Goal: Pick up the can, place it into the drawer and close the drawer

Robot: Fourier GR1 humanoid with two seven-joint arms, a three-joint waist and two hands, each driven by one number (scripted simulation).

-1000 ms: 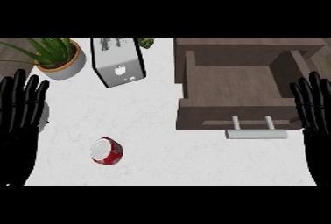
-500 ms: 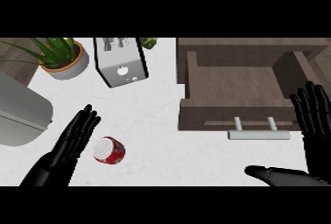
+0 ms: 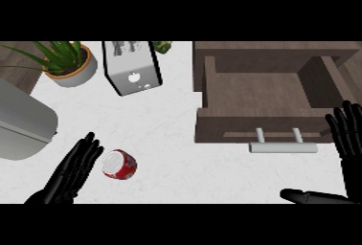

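Observation:
A red can [image 3: 121, 164] with a pale top stands upright on the white counter, lower left. My left hand [image 3: 73, 171] is right beside it on its left, fingers straight and pointing up, nearly touching the can. The brown drawer [image 3: 263, 128] stands pulled out at the upper right, its silver handle [image 3: 283, 147] facing me and its inside bare. My right hand [image 3: 348, 131] is open at the right edge, next to the drawer's front corner, with its thumb [image 3: 311, 196] showing low down.
A toaster [image 3: 131, 68] stands at the back, middle left. A potted plant [image 3: 66, 62] is in the back left corner. A grey appliance fills the left edge. White counter [image 3: 184, 167] stretches between the can and the drawer.
The view has shifted slightly. My left hand has edged closer to the can. My right hand stays at the right edge.

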